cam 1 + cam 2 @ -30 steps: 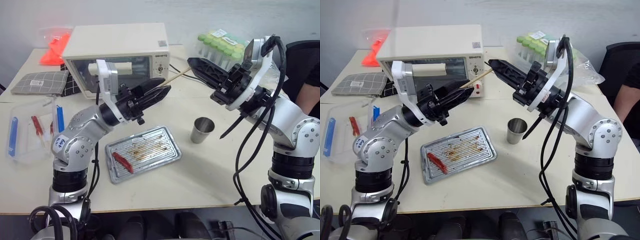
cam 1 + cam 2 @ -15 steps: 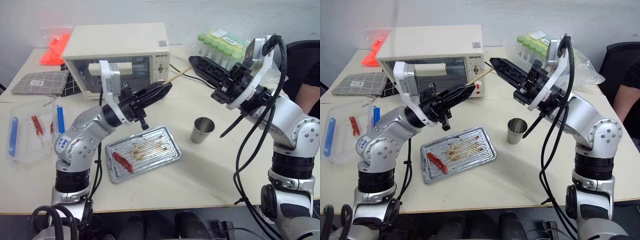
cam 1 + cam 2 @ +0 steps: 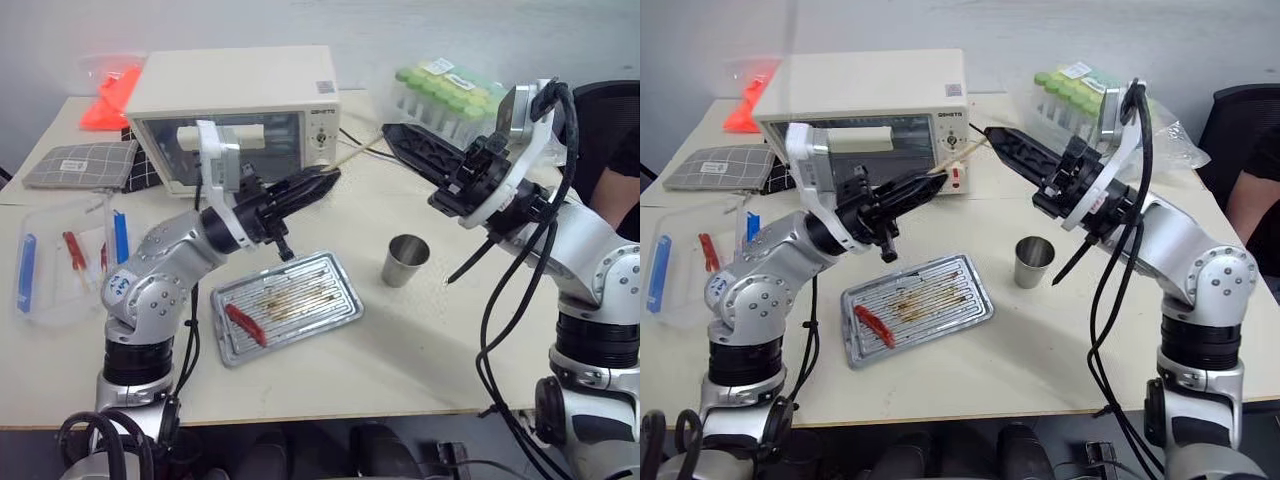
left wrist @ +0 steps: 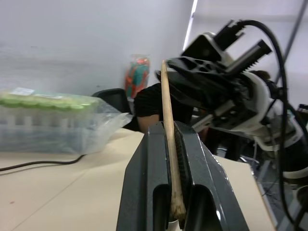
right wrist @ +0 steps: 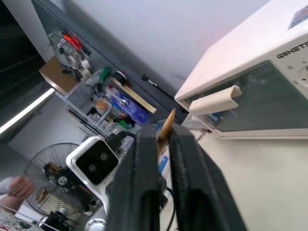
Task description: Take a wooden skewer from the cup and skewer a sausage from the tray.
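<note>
Left eye view: wooden skewer [image 3: 352, 153] toward right pincer [image 3: 392, 133]

The pale wooden skewer [image 3: 352, 154] slants in the air above the table's far middle. A glossy red sausage [image 3: 245, 324] lies at the near left of the greasy silver tray [image 3: 335, 300], with the steel cup [image 3: 405, 260] upright just right of it.

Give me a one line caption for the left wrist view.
Left gripper shut on a wooden skewer, its tip at the right gripper.

Metal, wood and gloss on the counter [image 3: 420, 340]

We are seeing a dull steel cup [image 3: 405, 260], a ribbed, grease-smeared metal tray [image 3: 287, 305], a glossy red sausage [image 3: 246, 324], and a pale wooden skewer [image 4: 169, 144].
</note>
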Action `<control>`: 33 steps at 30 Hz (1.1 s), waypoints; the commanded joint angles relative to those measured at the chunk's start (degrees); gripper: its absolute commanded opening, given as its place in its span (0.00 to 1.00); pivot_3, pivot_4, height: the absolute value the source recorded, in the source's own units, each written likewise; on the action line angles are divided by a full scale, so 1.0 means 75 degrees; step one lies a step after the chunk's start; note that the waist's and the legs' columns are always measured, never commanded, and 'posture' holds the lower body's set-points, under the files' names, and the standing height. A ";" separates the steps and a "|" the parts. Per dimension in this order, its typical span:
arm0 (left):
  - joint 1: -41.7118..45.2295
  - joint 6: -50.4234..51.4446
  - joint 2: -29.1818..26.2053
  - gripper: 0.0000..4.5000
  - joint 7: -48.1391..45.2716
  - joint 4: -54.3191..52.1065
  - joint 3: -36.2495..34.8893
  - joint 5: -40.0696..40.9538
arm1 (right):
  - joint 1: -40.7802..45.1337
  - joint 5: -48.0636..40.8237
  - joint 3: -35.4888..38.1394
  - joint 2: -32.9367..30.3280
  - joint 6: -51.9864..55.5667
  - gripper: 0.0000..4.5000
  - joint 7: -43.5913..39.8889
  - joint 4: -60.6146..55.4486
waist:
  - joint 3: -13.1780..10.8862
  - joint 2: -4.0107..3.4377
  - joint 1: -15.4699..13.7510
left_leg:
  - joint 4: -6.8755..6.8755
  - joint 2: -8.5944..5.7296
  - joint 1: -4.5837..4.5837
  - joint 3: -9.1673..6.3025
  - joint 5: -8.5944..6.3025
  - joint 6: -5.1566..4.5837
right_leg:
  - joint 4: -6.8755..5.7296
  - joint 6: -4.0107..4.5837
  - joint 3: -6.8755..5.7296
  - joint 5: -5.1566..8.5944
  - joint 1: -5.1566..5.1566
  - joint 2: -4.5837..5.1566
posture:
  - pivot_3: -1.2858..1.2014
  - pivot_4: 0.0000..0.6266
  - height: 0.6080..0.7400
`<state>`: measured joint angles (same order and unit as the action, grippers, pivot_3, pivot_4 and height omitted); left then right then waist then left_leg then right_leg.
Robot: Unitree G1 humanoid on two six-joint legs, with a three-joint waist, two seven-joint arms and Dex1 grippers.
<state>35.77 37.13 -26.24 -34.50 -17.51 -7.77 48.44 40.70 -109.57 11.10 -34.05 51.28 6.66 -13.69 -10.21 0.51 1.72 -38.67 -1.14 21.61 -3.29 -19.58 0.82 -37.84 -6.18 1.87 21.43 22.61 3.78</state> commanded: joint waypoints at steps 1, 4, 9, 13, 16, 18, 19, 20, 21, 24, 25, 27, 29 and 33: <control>-0.0119 0.0180 -0.0421 0.00 -0.0085 -0.0272 -0.0423 0.0184 | 0.0147 0.0450 -0.0108 -0.0335 0.0178 0.37 -0.0401 -0.0408 | 0.0000 0.0000 -0.0004 | 0.0003 0.0000 -0.0001 0.0000 0.0000 0.0000 | 0.0000 0.0000 -0.0001 0.0000 0.0001 0.0000 | 0.52 0.24 1.00; -0.0447 0.0550 -0.1064 0.00 -0.0276 -0.0492 -0.0902 0.0524 | 0.0255 0.1237 -0.0346 -0.0690 0.0432 0.44 -0.0837 -0.0536 | 0.0000 0.0000 -0.0012 | 0.0002 0.0000 0.0000 -0.0003 0.0000 0.0000 | 0.0003 0.0000 0.0000 0.0000 0.0002 0.0001 | 0.52 0.24 1.00; -0.1172 0.1150 -0.2132 0.00 -0.0452 -0.0905 -0.1886 0.1155 | 0.0381 0.2855 -0.0956 -0.1224 0.0811 0.44 -0.1646 -0.0905 | -0.0001 0.0000 -0.0013 | 0.0021 0.0000 0.0001 -0.0007 0.0000 0.0000 | 0.0016 0.0001 -0.0001 0.0000 0.0007 0.0005 | 0.52 0.24 1.00; -0.2389 0.1828 -0.3403 0.00 -0.0931 -0.1071 -0.3539 0.1708 | 0.0733 0.4031 -0.1631 -0.1202 0.0985 0.44 -0.2086 -0.1182 | -0.0005 0.0007 0.0072 | 0.0056 0.0000 0.0001 -0.0007 0.0002 0.0004 | 0.0020 0.0009 0.0017 -0.0004 0.0030 0.0003 | 0.52 0.24 1.00; -0.3301 0.2144 -0.4063 0.00 -0.1458 -0.0829 -0.4713 0.1734 | 0.0862 0.4918 -0.2157 -0.1093 0.0979 0.44 -0.2648 -0.1372 | -0.0006 0.0007 0.0022 | 0.0067 -0.0001 -0.0001 -0.0024 0.0007 0.0014 | 0.0024 0.0012 0.0006 -0.0004 0.0036 0.0002 | 0.52 0.24 1.00; -0.3854 0.2294 -0.4366 0.00 -0.1817 -0.0585 -0.5481 0.1658 | 0.0903 0.5647 -0.2618 -0.0947 0.0873 0.44 -0.2916 -0.1369 | -0.0007 0.0005 0.0011 | 0.0070 -0.0001 0.0000 -0.0024 0.0007 0.0014 | 0.0029 0.0013 0.0008 -0.0005 0.0036 0.0004 | 0.52 0.24 1.00; -0.4006 0.2337 -0.4449 0.00 -0.1876 -0.0527 -0.5678 0.1673 | 0.0899 0.5924 -0.2737 -0.0902 0.0827 0.44 -0.3048 -0.1342 | -0.0007 0.0005 0.0004 | 0.0070 -0.0002 -0.0001 -0.0024 0.0007 0.0014 | 0.0031 0.0013 0.0008 -0.0005 0.0036 0.0004 | 0.52 0.24 1.00; -0.4212 0.2369 -0.4525 0.00 -0.1960 -0.0371 -0.6004 0.1583 | 0.0917 0.6114 -0.2905 -0.0705 0.0829 0.44 -0.3109 -0.1279 | -0.0007 0.0006 0.0001 | 0.0069 -0.0004 -0.0001 -0.0024 0.0007 0.0014 | 0.0032 0.0014 0.0007 -0.0005 0.0035 0.0007 | 0.52 0.24 1.00; -0.4360 0.2392 -0.4572 0.00 -0.2001 -0.0271 -0.6230 0.1519 | 0.0924 0.6232 -0.3008 -0.0535 0.0856 0.44 -0.3176 -0.1238 | -0.0007 0.0006 -0.0006 | 0.0069 -0.0004 -0.0001 -0.0024 0.0007 0.0014 | 0.0032 0.0015 0.0006 -0.0006 0.0035 0.0007 | 0.52 0.24 1.00; -0.4917 0.2457 -0.4609 0.00 -0.2197 -0.0279 -0.6784 0.1378 | 0.0947 0.6727 -0.3478 -0.0067 0.1029 0.57 -0.3339 -0.1223 | -0.0007 0.0005 0.0002 | 0.0071 -0.0006 -0.0001 -0.0026 0.0008 0.0014 | 0.0031 0.0017 0.0006 -0.0007 0.0035 0.0010 | 0.52 0.24 1.00; -0.5101 0.2488 -0.4613 0.00 -0.2282 -0.0306 -0.6958 0.1343 | 0.0999 0.7080 -0.3845 -0.0029 0.1085 0.62 -0.3485 -0.1289 | -0.0007 0.0005 0.0004 | 0.0074 -0.0006 -0.0001 -0.0026 0.0008 0.0014 | 0.0031 0.0017 0.0006 -0.0007 0.0035 0.0010 | 0.52 0.24 1.00; -0.5324 0.2538 -0.4626 0.00 -0.2374 -0.0297 -0.7188 0.1329 | 0.1084 0.7655 -0.4421 0.0122 0.1155 0.75 -0.3682 -0.1278 | -0.0007 0.0005 0.0006 | 0.0078 -0.0007 0.0000 -0.0025 0.0008 0.0014 | 0.0032 0.0017 0.0007 -0.0007 0.0041 0.0012 | 0.52 0.24 1.00; -0.5460 0.2571 -0.4637 0.00 -0.2416 -0.0319 -0.7307 0.1337 | 0.1125 0.8054 -0.4871 0.0456 0.1225 0.80 -0.3781 -0.1127 | -0.0007 0.0006 0.0012 | 0.0079 -0.0007 0.0000 -0.0026 0.0008 0.0014 | 0.0032 0.0017 0.0006 -0.0007 0.0044 0.0013 | 0.52 0.24 1.00; -0.5557 0.2545 -0.4719 0.00 -0.2523 -0.0297 -0.7315 0.1283 | 0.1302 0.9074 -0.5804 0.1101 0.0978 0.80 -0.4130 -0.0834 | -0.0007 0.0006 0.0035 | 0.0083 -0.0008 0.0000 -0.0025 0.0010 0.0019 | 0.0025 0.0020 0.0007 -0.0007 0.0052 0.0013 | 0.52 0.24 1.00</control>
<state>-5.93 56.62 -60.25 -52.75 -19.54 -60.64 58.31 49.17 -44.78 -30.85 -27.94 60.08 -23.09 -20.10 -10.27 0.56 1.98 -38.04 -1.19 21.60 -3.48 -19.50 0.97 -37.67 -6.03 1.92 21.38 23.01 3.87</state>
